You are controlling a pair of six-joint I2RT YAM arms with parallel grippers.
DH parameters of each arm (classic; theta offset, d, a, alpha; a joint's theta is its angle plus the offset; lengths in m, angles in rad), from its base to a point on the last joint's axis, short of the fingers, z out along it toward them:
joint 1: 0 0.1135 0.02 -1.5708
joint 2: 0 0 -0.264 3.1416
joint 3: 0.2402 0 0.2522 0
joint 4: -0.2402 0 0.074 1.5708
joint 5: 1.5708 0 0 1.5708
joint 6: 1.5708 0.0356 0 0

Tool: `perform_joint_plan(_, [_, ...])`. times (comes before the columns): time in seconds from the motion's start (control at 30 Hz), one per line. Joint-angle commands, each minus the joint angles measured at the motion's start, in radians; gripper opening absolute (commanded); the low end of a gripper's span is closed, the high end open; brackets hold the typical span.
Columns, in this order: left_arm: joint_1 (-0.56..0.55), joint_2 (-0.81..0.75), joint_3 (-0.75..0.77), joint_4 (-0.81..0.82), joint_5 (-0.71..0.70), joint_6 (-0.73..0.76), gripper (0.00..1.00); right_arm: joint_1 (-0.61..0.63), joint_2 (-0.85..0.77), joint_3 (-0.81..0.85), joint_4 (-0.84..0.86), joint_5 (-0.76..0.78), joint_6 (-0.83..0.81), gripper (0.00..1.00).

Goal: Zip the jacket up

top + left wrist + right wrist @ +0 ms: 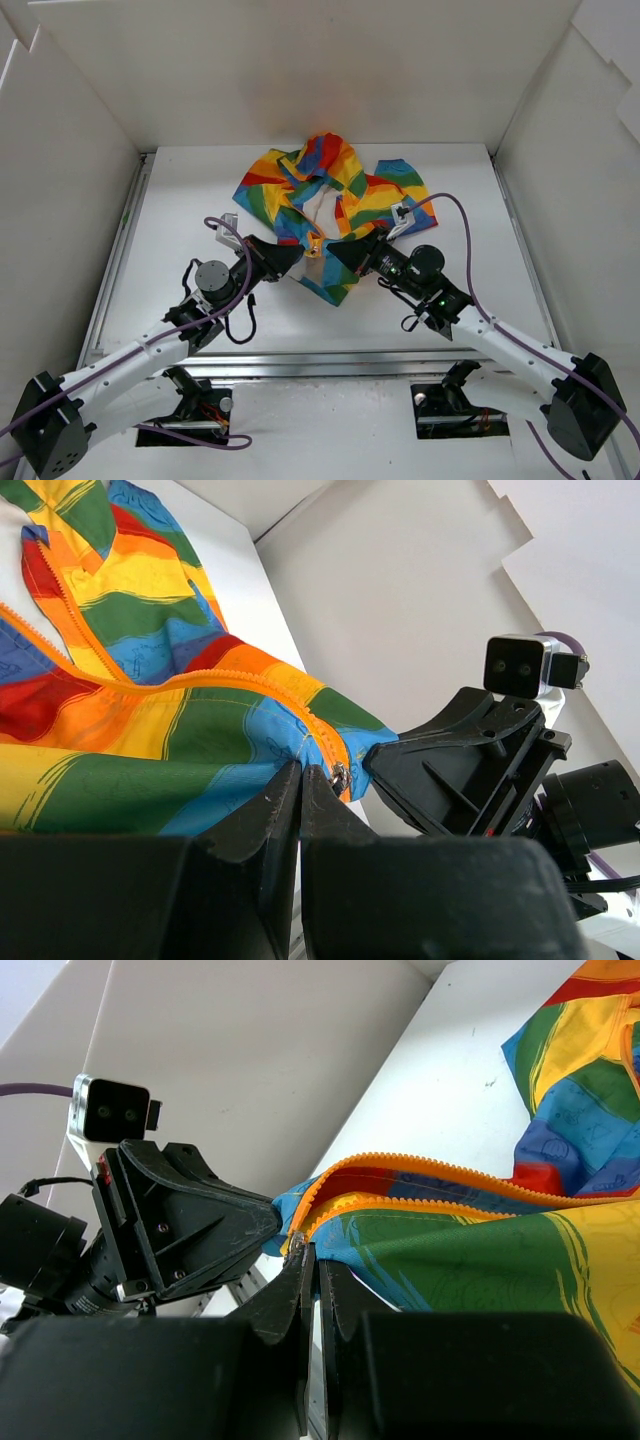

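Bright, even light, faint shadows, crisp focus.

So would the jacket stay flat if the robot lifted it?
Probably not. The jacket lies bunched in soft folds, so it would likely droop and sag. It looks thin, so it is probably light. Pushed, it would likely crumple rather than slide; its zipper edge already curves loosely.

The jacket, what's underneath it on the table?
Only the white table shows around the jacket. Anything directly beneath is hidden by the bunched fabric, so it cannot be told.
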Motion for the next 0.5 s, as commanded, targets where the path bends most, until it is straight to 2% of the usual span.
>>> perform_joint_plan(0.0, [-0.007,-0.01,0.025,0.104,0.002,0.004,0.0,-0.003,-0.034,0.007,0.123,-0.017,0.001,0.0])
perform_joint_plan(0.47, [-0.007,0.004,0.019,0.125,0.017,0.009,0.0,-0.003,-0.025,0.018,0.123,-0.017,0.001,0.0])
